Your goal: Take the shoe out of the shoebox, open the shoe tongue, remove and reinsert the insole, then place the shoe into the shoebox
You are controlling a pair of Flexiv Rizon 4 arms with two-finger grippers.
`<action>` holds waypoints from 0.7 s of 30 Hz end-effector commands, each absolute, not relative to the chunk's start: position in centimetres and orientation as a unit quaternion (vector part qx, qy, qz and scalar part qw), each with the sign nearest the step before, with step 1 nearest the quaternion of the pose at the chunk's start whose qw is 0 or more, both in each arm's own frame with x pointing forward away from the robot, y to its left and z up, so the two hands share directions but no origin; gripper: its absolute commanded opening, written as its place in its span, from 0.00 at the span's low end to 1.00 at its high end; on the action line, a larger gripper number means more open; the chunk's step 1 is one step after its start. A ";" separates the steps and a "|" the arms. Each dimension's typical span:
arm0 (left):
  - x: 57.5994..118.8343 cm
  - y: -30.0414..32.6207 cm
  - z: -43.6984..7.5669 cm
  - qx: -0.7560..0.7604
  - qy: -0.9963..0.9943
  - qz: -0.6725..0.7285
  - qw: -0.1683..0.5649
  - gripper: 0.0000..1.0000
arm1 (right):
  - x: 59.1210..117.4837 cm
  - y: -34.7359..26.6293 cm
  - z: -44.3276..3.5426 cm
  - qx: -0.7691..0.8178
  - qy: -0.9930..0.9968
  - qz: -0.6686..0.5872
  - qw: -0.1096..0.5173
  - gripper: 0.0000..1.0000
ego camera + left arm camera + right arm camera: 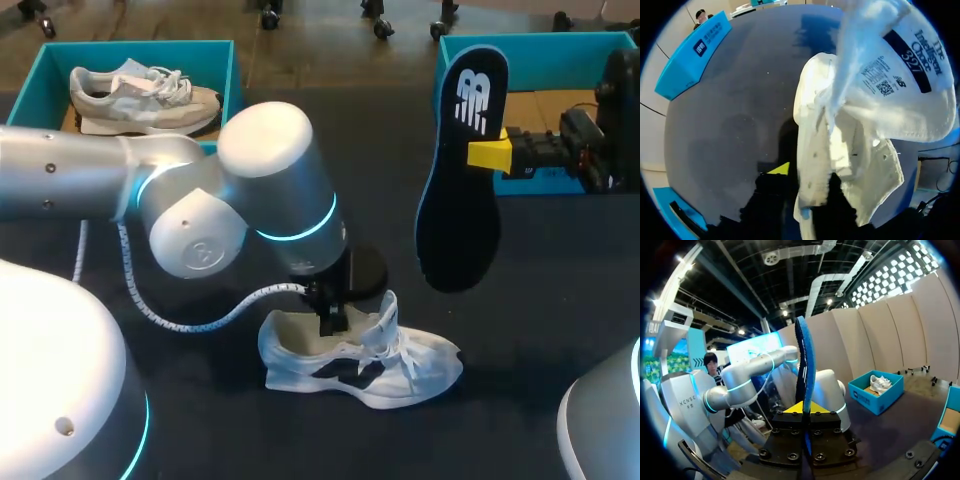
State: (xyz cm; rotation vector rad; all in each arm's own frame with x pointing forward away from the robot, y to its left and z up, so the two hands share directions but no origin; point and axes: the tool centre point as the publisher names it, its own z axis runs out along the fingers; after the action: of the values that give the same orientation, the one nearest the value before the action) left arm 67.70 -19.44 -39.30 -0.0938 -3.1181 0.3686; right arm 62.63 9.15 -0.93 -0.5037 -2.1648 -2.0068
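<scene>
- The dark table (pixel 560 280) is carrying everything we are working with.
- Our left arm (pixel 200 190) is coming in from the left and bending down over the middle of the table.
- Our right arm (pixel 600 130) is entering from the right, in front of the right shoebox.
- The left shoebox (pixel 50 75), teal, is sitting at the far left of the table and is holding a grey shoe (pixel 145 97) lying on its sole.
- The right shoebox (pixel 560 45), also teal, is standing at the far right, and its brown floor is showing.
- The black insole (pixel 460 190) is hanging upright in the air, in front of the right shoebox and well apart from the white shoe.
- The white shoe (pixel 360 365) is resting on its sole on the table, outside both boxes, with its tongue (pixel 900 85) lifted up.
- Our left gripper (pixel 330 318) is reaching into the shoe's opening. In the wrist view its fingers (pixel 772 192) appear to be pinching the shoe's side wall between them, though one tip is hidden behind the fabric.
- Our right gripper (pixel 803 409) is clamping the insole's edge between its yellow tips, with almost no gap between them.
</scene>
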 end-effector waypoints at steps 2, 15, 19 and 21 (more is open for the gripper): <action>67.7 -19.0 -38.5 -0.039 -0.992 0.122 0.005 0.00 | 62.9 9.4 -1.0 -0.167 -0.722 -0.668 0.075 0.00; 68.2 -15.5 -33.6 -0.282 -0.949 0.139 -0.006 0.00 | 62.9 9.4 -1.0 -0.167 -0.722 -0.668 0.075 0.00; 68.3 -14.5 -31.7 -0.404 -0.905 0.136 -0.011 0.00 | 62.9 9.4 -1.0 -0.167 -0.722 -0.668 0.075 0.00; 68.0 -14.2 -30.4 -0.468 -0.871 0.149 -0.012 0.00 | 62.9 9.4 -1.0 -0.167 -0.722 -0.668 0.075 0.00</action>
State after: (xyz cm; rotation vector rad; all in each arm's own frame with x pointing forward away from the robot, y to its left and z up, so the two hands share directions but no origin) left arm 68.29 -16.27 -34.31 -0.8881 -3.0013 0.3965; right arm 62.63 9.17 -0.95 -0.5037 -2.1645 -2.0072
